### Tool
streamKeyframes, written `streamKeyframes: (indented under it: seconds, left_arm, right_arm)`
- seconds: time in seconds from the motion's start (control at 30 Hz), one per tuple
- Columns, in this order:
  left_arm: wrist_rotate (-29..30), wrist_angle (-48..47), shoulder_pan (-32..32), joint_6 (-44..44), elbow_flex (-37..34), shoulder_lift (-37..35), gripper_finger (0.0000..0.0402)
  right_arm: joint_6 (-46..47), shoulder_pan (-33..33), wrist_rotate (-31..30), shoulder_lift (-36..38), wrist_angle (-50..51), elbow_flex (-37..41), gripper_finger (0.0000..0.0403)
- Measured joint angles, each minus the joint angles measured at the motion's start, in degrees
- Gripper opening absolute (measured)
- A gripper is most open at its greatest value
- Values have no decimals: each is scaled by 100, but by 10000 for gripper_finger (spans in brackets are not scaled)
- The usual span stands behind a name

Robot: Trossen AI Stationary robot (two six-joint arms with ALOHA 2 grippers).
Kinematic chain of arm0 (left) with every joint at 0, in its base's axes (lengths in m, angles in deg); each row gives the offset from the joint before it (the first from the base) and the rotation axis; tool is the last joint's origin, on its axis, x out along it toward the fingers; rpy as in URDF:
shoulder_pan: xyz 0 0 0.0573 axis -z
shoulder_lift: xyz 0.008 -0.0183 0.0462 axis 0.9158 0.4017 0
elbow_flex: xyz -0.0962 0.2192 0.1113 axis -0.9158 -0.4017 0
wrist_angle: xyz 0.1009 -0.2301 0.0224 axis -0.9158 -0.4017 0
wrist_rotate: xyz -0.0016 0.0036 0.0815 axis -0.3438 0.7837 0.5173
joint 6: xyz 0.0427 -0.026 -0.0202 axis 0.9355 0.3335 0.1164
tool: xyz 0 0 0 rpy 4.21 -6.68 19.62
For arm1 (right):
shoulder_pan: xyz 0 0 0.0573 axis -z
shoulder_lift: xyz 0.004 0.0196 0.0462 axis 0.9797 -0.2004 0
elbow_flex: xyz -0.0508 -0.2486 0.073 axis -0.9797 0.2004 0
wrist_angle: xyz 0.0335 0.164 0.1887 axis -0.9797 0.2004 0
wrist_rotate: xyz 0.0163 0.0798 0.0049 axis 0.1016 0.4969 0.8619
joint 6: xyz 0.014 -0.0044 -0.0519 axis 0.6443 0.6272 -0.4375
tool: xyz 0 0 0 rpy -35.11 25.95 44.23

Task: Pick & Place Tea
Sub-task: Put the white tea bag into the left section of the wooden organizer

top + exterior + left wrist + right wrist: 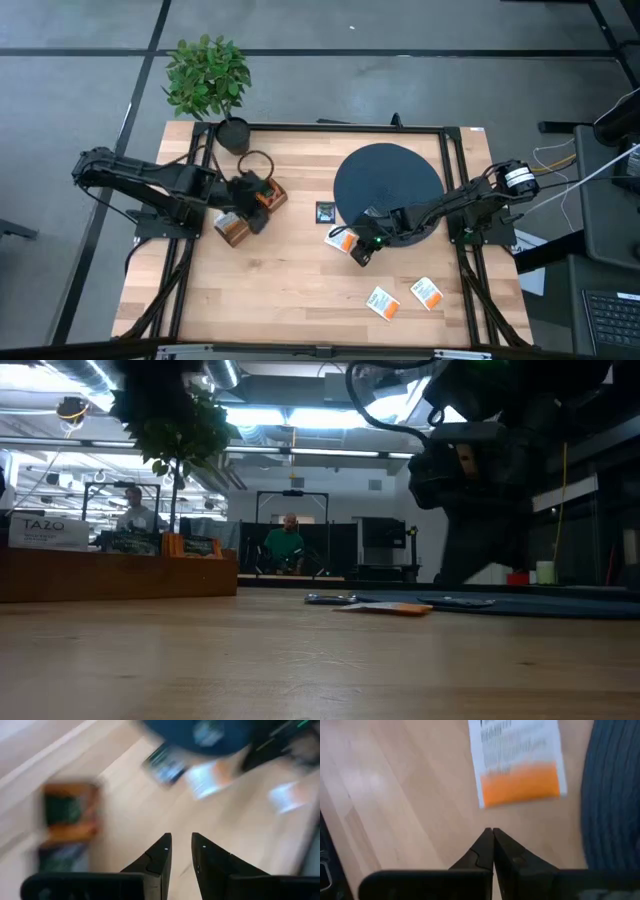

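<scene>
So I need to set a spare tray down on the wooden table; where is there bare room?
Bare wood: the near-left area, between the brown wooden divided box and the two white sachets with orange bands near the front edge. Crowded: around the large dark round disc, where the right gripper hovers beside a white-and-orange sachet and a dark sachet.

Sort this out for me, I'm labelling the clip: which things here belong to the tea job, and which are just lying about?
Job:
dark sachet
white-and-orange sachet ahead of the shut right gripper
two more sachets
wooden box
left gripper, empty

Lying about:
potted plant
dark round disc
</scene>
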Motion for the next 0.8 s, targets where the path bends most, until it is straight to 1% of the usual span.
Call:
streamKeyframes:
  seconds: [0.07,0.17,0.27,0.37,0.43,0.57,0.63,0.8]
  left_arm:
    - [63,757,-1,22,0,155,70]
    - [125,1489,-2,13,-2,520,69]
    - [15,1851,-2,-218,-4,1032,65]
    - [-273,2092,-2,-693,-5,1536,62]
    - [-392,2293,0,-1017,-7,1826,61]
    - [-445,2652,29,-1522,-7,2282,61]
    - [-459,2797,31,-1713,-7,2443,61]
    - [-469,3113,54,-2162,-15,2748,61]
  right_arm:
    - [-149,52,-63,0,-98,-8,12]
    - [-496,98,-166,0,-38,-160,12]
    - [-896,124,-459,0,193,-368,12]
    - [-1175,177,-822,-13,561,-526,12]
    - [-1306,245,-960,-36,720,-536,12]
    - [-1645,375,-980,-223,776,-532,12]
    - [-1720,419,-954,-383,620,-537,12]
    - [-1864,473,-637,-704,382,-535,12]
